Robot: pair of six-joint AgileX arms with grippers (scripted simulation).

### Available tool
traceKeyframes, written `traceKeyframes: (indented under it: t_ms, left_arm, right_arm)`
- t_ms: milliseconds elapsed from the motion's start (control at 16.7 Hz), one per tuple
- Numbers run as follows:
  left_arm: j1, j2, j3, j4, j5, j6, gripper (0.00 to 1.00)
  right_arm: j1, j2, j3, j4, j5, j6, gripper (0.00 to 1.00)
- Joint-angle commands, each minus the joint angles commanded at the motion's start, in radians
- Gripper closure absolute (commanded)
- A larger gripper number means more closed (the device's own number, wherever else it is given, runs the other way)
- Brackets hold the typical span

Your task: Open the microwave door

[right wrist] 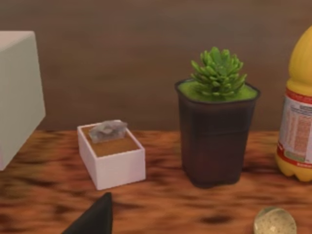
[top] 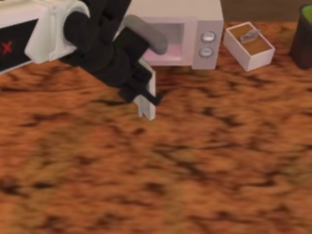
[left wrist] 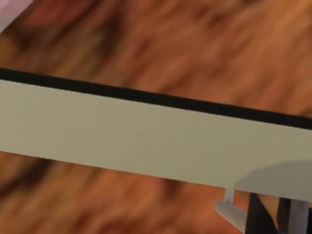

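Note:
The off-white microwave stands at the table's back, two silver knobs on its right panel. Its pale pink inside is exposed. The microwave door is swung out toward the table's front and appears edge-on. My left gripper is shut on the slim handle at the door's free edge. In the left wrist view the door is a broad beige band with a black strip, and a black finger sits at the grey handle. A sliver of my right gripper shows, parked right of the microwave.
A small white open box with brown inside sits right of the microwave, a dark plant pot beyond it. The right wrist view shows that box, the potted succulent, a yellow bottle and a small glassy ball.

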Motion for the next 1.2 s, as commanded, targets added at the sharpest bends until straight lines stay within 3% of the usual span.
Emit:
traceKeyframes:
  t_ms: [420, 1200]
  left_arm:
    - [0.066, -0.035, -0.035, -0.031, 0.079, 0.163, 1.0]
    - [0.069, -0.036, -0.037, -0.032, 0.081, 0.168, 1.0]
  right_arm:
    - [0.0, 0.0, 0.0, 0.0, 0.0, 0.0, 0.0]
    - [0.0, 0.0, 0.0, 0.0, 0.0, 0.0, 0.0]
